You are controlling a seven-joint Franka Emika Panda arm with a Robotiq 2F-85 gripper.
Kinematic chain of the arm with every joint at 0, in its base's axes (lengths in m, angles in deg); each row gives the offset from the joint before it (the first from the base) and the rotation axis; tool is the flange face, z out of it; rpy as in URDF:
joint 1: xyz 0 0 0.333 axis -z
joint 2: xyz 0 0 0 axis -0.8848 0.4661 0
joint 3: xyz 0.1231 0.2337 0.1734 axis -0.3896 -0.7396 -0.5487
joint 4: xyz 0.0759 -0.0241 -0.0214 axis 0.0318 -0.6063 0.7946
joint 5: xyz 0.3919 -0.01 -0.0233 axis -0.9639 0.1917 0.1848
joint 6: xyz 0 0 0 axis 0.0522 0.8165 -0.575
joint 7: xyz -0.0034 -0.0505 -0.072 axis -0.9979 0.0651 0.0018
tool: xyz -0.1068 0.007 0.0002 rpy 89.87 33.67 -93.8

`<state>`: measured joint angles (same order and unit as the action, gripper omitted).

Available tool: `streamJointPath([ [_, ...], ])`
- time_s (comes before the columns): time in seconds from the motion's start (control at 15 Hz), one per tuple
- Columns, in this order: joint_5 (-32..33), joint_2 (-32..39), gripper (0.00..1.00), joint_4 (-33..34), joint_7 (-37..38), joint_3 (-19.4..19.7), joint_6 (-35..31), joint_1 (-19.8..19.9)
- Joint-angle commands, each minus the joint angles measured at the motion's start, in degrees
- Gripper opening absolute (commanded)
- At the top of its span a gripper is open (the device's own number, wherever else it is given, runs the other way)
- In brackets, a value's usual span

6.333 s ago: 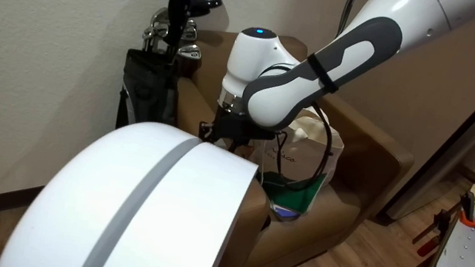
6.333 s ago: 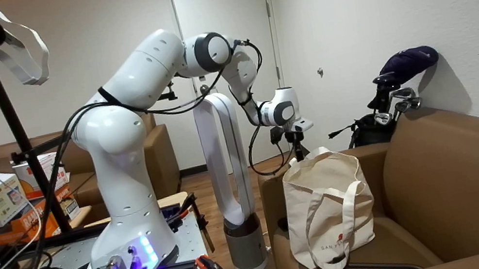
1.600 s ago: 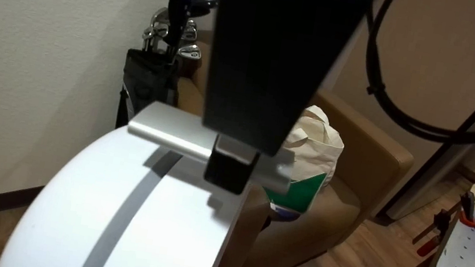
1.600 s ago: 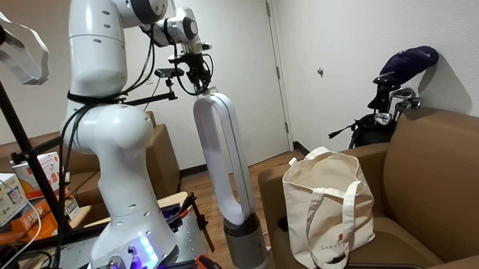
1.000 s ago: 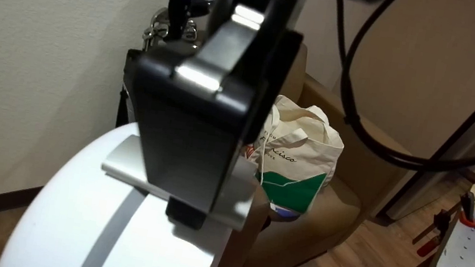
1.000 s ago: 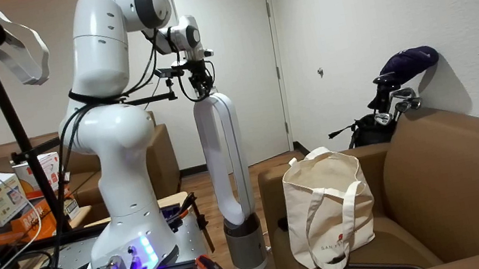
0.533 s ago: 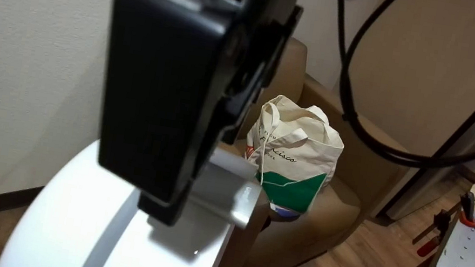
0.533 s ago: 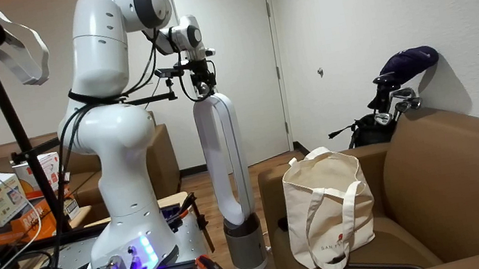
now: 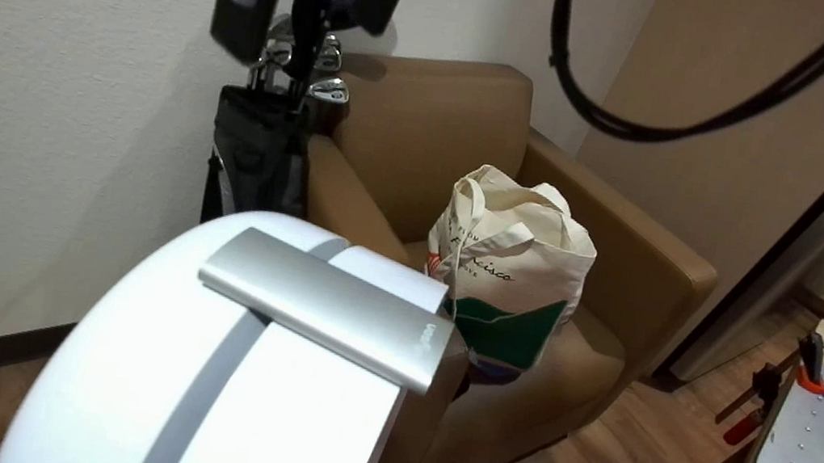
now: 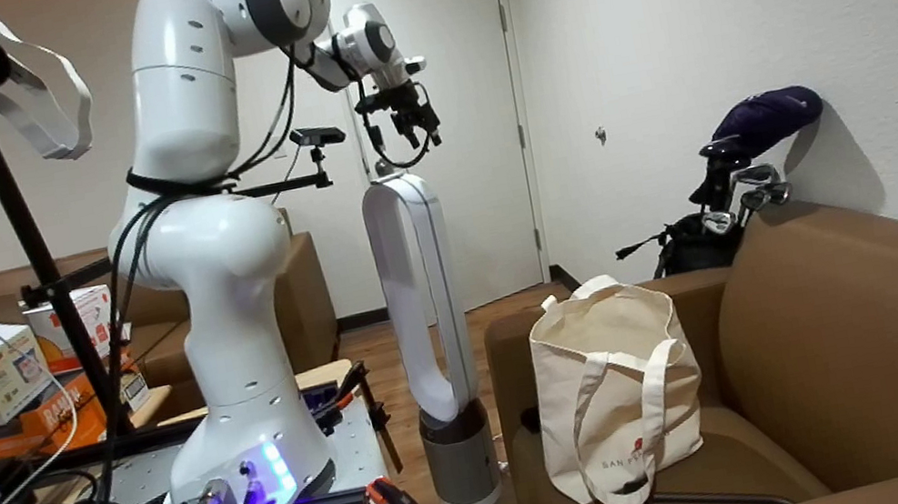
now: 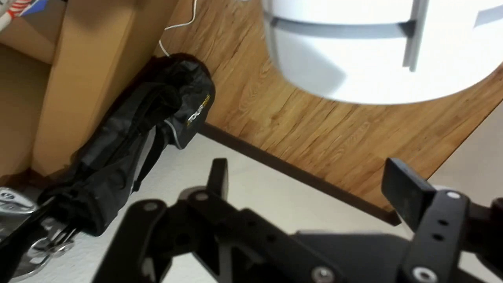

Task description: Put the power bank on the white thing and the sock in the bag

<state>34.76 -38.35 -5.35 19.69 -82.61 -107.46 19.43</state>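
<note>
The power bank (image 9: 327, 309), a flat silver-grey slab, lies across the grey stripe on top of the white thing (image 9: 139, 362) in an exterior view. The white thing (image 10: 393, 299) stands on the floor as a tall loop. In the wrist view, what looks like the power bank (image 11: 415, 39) shows edge-on across the white thing (image 11: 314, 59). My gripper (image 9: 310, 14) is open and empty, above and apart from the power bank. Its fingers are wide apart in the wrist view (image 11: 312, 182). The cream bag (image 9: 511, 254) stands on the armchair with handles drooping. The sock is out of view.
A dark golf bag (image 9: 260, 152) with clubs leans by the wall beside the brown armchair (image 9: 429, 120). A small camera on a stand (image 10: 318, 136) is near the arm. The robot's table carries clamps (image 10: 349, 390). A black cable loop hangs by the wrist.
About 1.6 seconds ago my gripper held the power bank above the white thing. It lowered it onto the top, let go, then rose and tilted away. The bag has not moved.
</note>
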Motion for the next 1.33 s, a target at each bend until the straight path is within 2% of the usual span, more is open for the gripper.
streamJointPath([
  [0.0,5.71,-3.15,1.0,-0.9,4.55,2.7,0.9,1.76],
  [0.33,10.8,-7.78,1.0,-8.0,6.53,4.36,-2.0,7.54],
  [0.8,9.76,-13.99,1.0,-26.86,12.34,1.88,-7.55,16.2],
  [0.93,9.23,-15.55,1.0,-33.07,12.75,1.07,-10.61,17.94],
  [1.13,14.79,-16.23,1.0,-40.66,15.34,0.59,-12.67,19.52],
  [1.27,16.65,-15.69,1.0,-42.59,17.33,-0.21,-13.99,19.99],
])
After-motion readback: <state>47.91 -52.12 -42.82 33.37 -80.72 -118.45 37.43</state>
